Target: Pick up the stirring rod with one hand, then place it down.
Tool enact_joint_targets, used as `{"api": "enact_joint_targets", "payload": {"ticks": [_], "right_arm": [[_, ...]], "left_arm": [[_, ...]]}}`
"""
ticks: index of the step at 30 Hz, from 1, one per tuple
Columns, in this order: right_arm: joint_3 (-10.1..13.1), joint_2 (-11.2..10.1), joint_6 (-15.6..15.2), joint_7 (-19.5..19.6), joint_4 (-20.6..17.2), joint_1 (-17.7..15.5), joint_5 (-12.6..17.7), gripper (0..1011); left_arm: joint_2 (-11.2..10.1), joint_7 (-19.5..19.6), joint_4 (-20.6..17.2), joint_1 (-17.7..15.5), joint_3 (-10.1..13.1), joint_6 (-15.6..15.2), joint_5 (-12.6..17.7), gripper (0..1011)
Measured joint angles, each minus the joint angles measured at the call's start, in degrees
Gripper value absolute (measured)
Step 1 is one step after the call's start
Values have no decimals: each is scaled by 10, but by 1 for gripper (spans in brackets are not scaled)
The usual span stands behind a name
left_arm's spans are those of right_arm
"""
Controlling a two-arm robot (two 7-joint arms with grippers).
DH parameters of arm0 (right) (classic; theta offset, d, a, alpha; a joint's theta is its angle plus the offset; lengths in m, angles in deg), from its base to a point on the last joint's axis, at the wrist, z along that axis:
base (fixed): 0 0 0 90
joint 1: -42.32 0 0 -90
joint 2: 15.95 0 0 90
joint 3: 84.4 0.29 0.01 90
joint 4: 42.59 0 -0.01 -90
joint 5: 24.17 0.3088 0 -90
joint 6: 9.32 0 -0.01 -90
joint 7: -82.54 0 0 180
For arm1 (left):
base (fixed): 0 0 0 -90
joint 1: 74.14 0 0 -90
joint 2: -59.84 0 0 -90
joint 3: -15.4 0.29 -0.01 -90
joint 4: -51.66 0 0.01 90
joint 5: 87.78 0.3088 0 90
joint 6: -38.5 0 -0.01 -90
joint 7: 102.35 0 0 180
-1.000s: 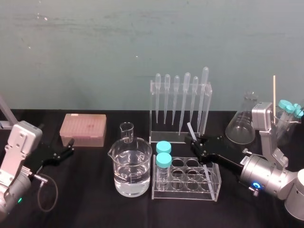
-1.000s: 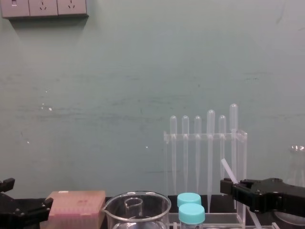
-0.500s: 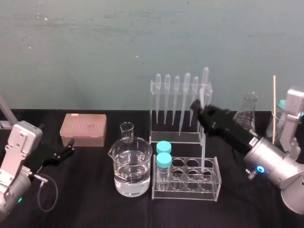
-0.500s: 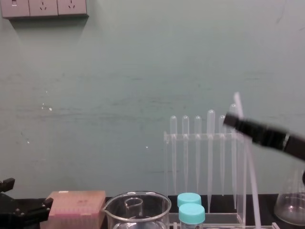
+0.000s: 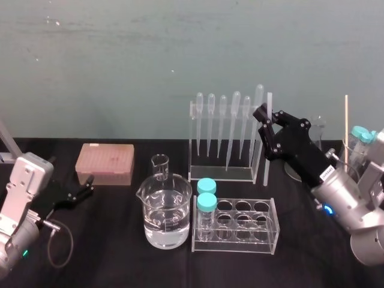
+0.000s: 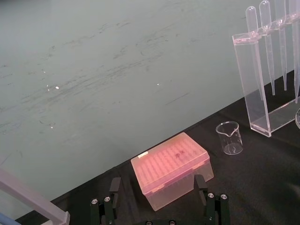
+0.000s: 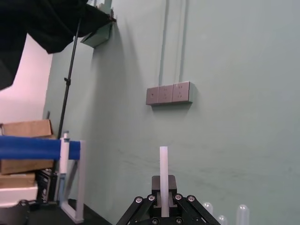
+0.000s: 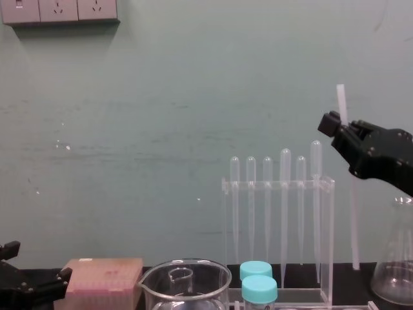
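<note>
Stirring rod, long, thin, translucent-white (image 5: 266, 171), stands upright at 3 o'clock of the clear pipette rack (image 5: 193, 144), pinched in our right black claw (image 5: 266, 120). Pick-up looks done; next we lower it gently onto the black counter (image 5: 108, 240). Left claw (image 5: 90, 185) idles agape at 9 o'clock.

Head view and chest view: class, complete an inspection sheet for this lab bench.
Surface: black table.
Job's things: stirring rod upright, beside the pipette rack.
Clutter: water beaker, small beaker, tube rack, pink tip box.
End effectors: right end effector shut on the rod's upper part; left end effector open, parked at the table's left.
Cables: one cable loop by the left arm.
Surroundings: green wall, wall sockets.
</note>
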State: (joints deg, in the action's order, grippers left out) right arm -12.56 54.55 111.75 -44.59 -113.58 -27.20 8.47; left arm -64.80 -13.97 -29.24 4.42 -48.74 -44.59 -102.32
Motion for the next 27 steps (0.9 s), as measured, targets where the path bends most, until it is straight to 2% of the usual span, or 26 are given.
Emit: {"api": "enact_joint_targets", "payload": {"ticks": [1, 5, 27], "right_arm": [[1, 2, 13, -1, 8, 0, -8, 70], [4, 6, 28, -2, 23, -3, -21, 69], [7, 6, 28, -3, 27, -6, -25, 69]], "left_arm": [[0, 0, 0, 0, 0, 0, 0, 1000], [0, 0, 0, 0, 0, 0, 0, 1000], [0, 0, 0, 0, 0, 0, 0, 1000]]}}
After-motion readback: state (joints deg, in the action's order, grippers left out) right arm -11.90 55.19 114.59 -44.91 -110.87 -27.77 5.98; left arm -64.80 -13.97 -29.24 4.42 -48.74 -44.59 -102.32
